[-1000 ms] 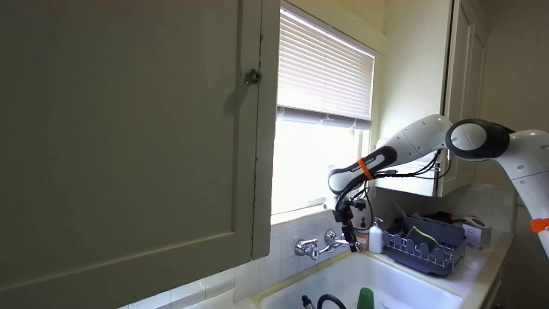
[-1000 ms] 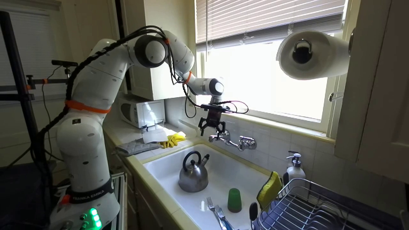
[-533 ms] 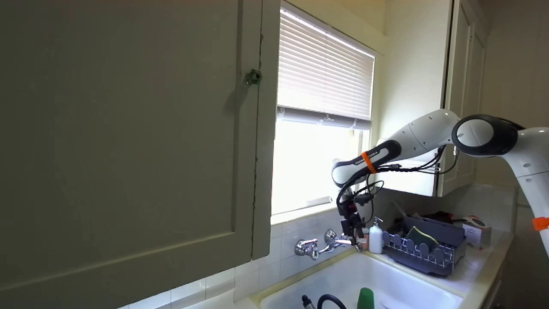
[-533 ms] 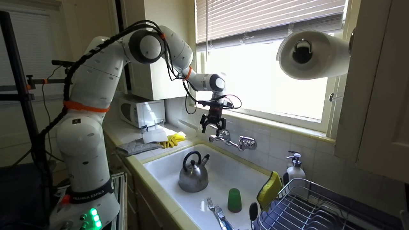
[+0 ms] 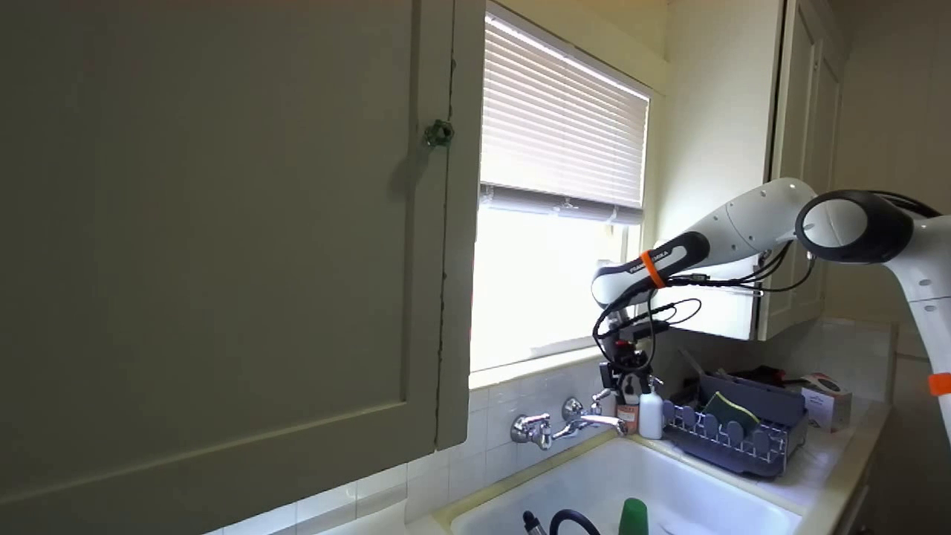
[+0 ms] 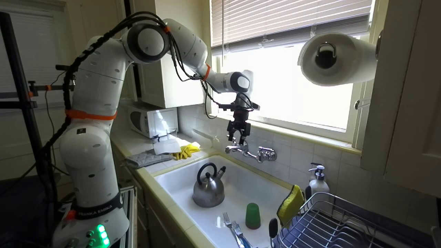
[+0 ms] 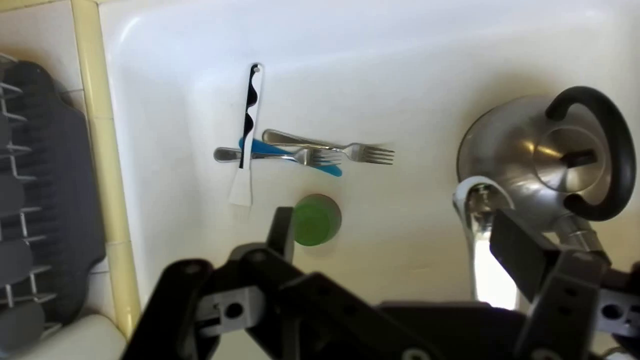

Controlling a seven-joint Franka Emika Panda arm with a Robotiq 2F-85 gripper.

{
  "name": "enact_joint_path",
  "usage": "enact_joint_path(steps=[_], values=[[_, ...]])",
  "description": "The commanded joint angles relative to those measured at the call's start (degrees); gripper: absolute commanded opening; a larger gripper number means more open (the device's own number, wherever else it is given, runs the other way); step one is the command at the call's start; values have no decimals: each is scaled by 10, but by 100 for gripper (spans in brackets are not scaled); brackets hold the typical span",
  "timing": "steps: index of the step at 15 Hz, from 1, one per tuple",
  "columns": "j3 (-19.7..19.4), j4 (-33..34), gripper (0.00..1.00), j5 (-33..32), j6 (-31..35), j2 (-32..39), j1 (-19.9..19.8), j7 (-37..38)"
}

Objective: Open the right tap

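Observation:
The right tap [image 6: 265, 154], a small chrome handle, is at the right-hand end of the wall faucet. Part of it also shows in an exterior view [image 5: 597, 401]. The chrome spout [image 5: 603, 421] points out over the sink, and the left handle [image 5: 530, 429] is at the faucet's other end. My gripper [image 6: 237, 139] is open and empty, pointing down above the spout and apart from the right tap. In the wrist view my fingers [image 7: 400, 235] are wide apart; the spout [image 7: 492, 255] shows below, beside the kettle-side finger. The right tap does not show there.
A steel kettle [image 6: 208, 191], a green cup [image 6: 253, 216] and forks [image 7: 327, 152] are in the white sink [image 6: 186, 210]. A soap bottle [image 6: 318, 186], a sponge [image 6: 291, 205] and a dish rack [image 6: 327, 224] stand at the right end. The window wall is close behind the faucet.
My gripper has risen, moved to the right in both exterior views and appears to have turned. In an exterior view the faucet spout and right handle show more fully now. The faucet has not moved.

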Motion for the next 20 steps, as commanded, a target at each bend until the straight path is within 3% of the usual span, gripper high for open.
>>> enact_joint_path(steps=[1, 8, 9, 10, 13, 16, 20], values=[[-19, -29, 100, 31, 25, -20, -13, 73], [-47, -74, 100, 76, 123, -60, -30, 190], [-51, -72, 100, 58, 143, -60, -24, 221], [-46, -42, 100, 62, 105, -37, -29, 174], [-49, -49, 100, 61, 122, -46, -28, 202], [-55, -27, 100, 107, 171, -29, -36, 263], [-73, 3, 100, 107, 229, -2, -40, 346]])
